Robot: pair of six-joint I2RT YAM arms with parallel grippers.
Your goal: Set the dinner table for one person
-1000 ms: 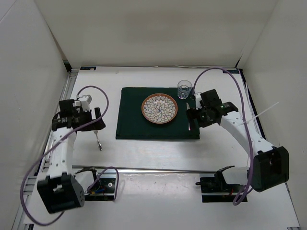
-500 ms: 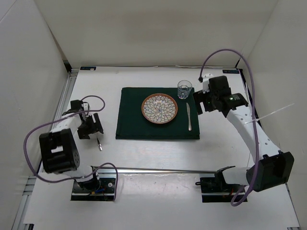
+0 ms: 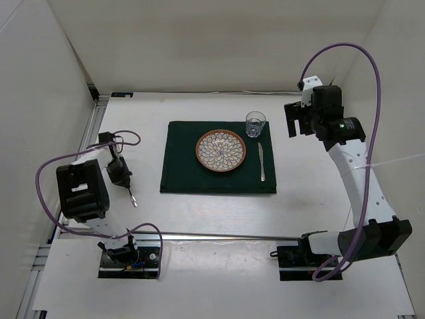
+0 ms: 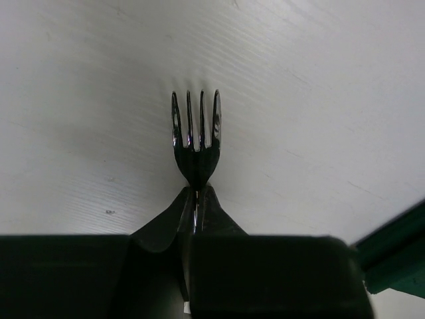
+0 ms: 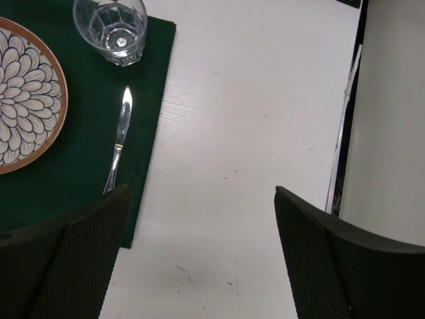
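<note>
Two arms rose from the near edge of the white bench, one on each side of a dark green mat. At the far left, the left gripper hung low over bare bench, well apart from the mat's left edge, with its fingers pressed together on the neck of a fork. In the left wrist view the fork stuck straight out from the pinched tips, its four tines pointing away from the camera over the white surface; whether the tines touched the bench could not be told. A corner of the mat showed at that view's lower right. Near the middle of the mat sat a round plate with a petal pattern and an orange rim. At the mat's far right corner stood a clear glass, upright and just beside the plate. Right of the plate a knife lay flat on the mat, parallel to the mat's right edge, its blade tip pointing toward the glass. Farthest right, the right gripper was raised above bare bench beyond the mat's right edge, its fingers spread wide apart with nothing between them.
</note>
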